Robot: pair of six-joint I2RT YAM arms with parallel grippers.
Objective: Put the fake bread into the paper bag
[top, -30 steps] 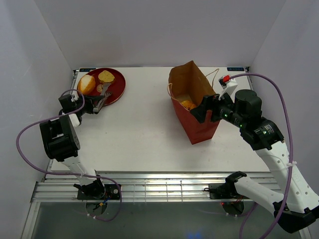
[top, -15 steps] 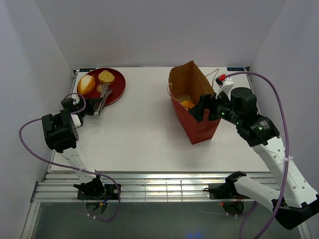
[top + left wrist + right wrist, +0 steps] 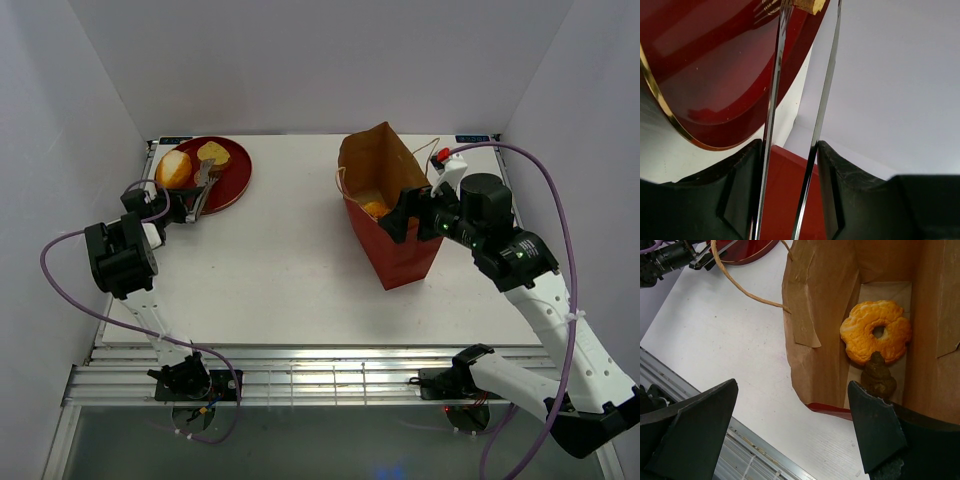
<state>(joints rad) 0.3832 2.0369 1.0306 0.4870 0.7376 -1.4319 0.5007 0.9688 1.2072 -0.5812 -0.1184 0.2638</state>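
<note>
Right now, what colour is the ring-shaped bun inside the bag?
The bun is golden orange; the right wrist view shows it best.

1. No word, number, brand or sign can be read in any of the three views.
2. In the top external view, a small dark strip with pale-blue marks (image 3: 175, 140) lies at the far left corner of the table (image 3: 290, 270). It looks like a printed label, but its marks are too small to make out.
3. A matching strip (image 3: 475, 138) lies at the far right corner of the table, and it is just as unreadable.
</note>
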